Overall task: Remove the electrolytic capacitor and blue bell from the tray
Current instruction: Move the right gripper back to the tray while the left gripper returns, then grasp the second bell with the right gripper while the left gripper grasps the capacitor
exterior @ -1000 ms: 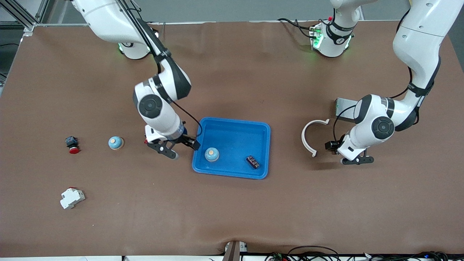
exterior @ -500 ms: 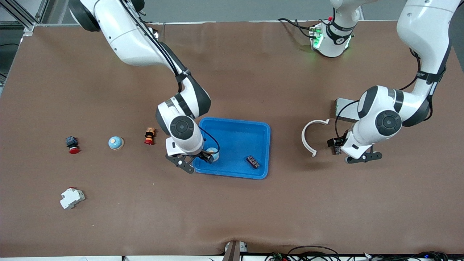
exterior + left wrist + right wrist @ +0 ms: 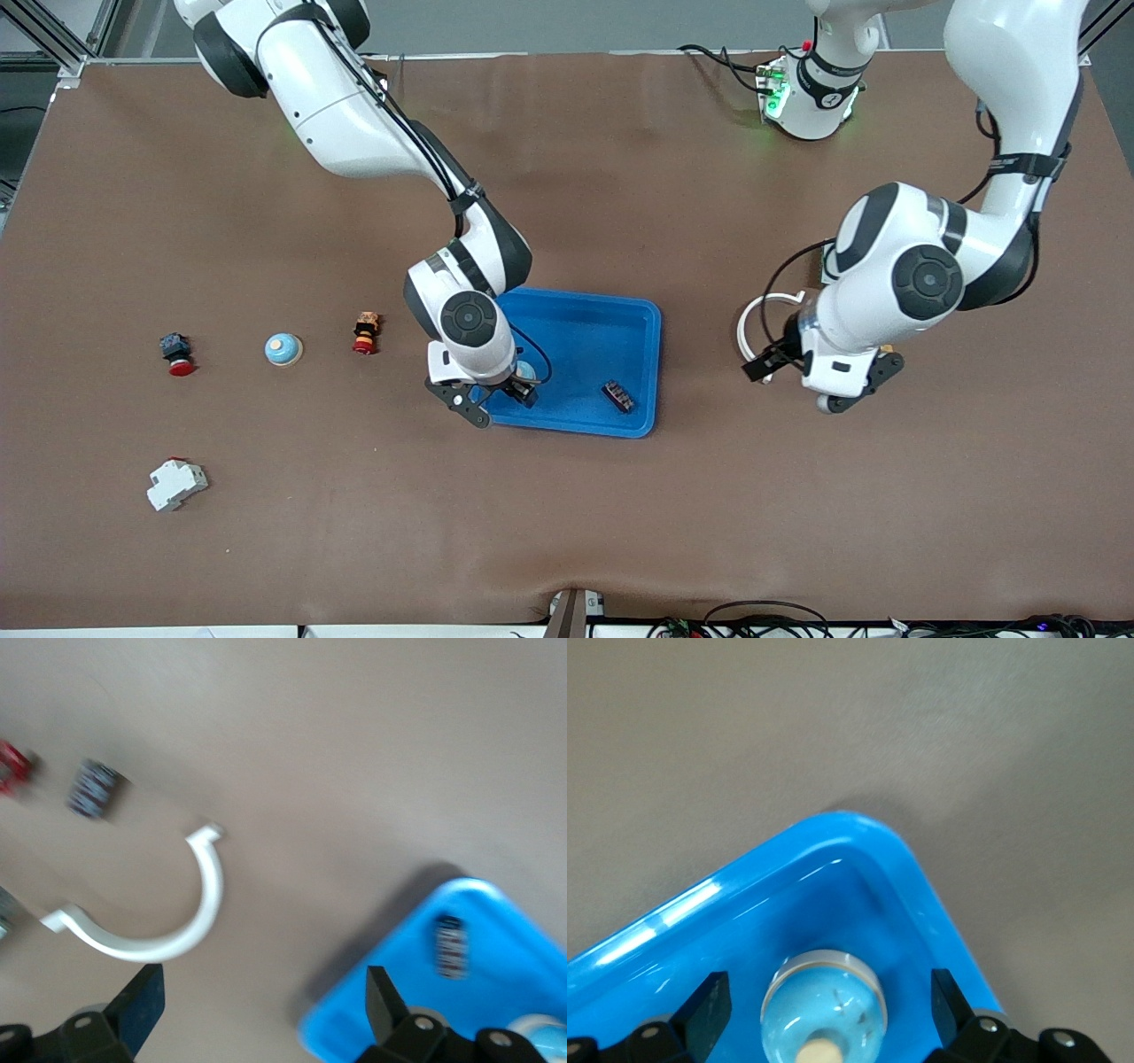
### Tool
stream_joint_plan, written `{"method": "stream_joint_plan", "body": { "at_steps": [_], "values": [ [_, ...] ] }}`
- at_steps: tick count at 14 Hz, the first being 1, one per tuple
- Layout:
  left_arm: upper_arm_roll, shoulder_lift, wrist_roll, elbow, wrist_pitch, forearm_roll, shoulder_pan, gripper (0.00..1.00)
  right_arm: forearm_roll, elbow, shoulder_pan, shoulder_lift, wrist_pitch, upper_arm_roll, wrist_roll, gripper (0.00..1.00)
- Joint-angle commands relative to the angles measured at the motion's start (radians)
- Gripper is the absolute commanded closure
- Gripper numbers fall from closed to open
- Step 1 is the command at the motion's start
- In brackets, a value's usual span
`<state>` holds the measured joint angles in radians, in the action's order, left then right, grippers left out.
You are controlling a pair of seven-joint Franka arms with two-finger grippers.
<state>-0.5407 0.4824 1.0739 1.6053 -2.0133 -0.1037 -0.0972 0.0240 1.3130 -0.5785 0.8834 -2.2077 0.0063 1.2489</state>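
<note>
A blue tray sits mid-table. In it a light blue bell with a tan knob lies at the corner toward the right arm's end, mostly hidden under the hand in the front view. My right gripper is open just over it, one finger to each side. A small dark capacitor lies in the tray's near corner. My left gripper is open and empty over bare table between the tray and a white C-shaped clamp.
A second blue bell, a red push button, a red and yellow part and a white breaker lie toward the right arm's end. The left wrist view shows a dark striped part and a red part beside the clamp.
My right gripper has moved from beside the tray to over the bell inside it, uncovering the red and yellow part. My left gripper has swung toward the tray, over the clamp's near end.
</note>
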Motion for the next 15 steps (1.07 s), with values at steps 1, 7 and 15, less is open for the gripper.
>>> {"method": "stream_joint_plan", "body": {
  "at_steps": [1, 7, 15],
  "values": [
    [0.005, 0.113, 0.160, -0.135, 0.025, 0.009, 0.092, 0.00, 0.013, -0.038, -0.021, 0.029, -0.001, -0.008, 0.043, 0.00],
    [0.065, 0.228, 0.320, -0.182, -0.158, 0.006, 0.252, 0.00, 0.011, -0.038, -0.034, 0.031, -0.001, -0.006, 0.060, 0.00],
    [0.174, 0.343, 0.440, -0.180, -0.482, 0.006, 0.367, 0.00, 0.010, -0.038, -0.040, 0.031, -0.003, -0.008, 0.064, 0.00]
  ]
}}
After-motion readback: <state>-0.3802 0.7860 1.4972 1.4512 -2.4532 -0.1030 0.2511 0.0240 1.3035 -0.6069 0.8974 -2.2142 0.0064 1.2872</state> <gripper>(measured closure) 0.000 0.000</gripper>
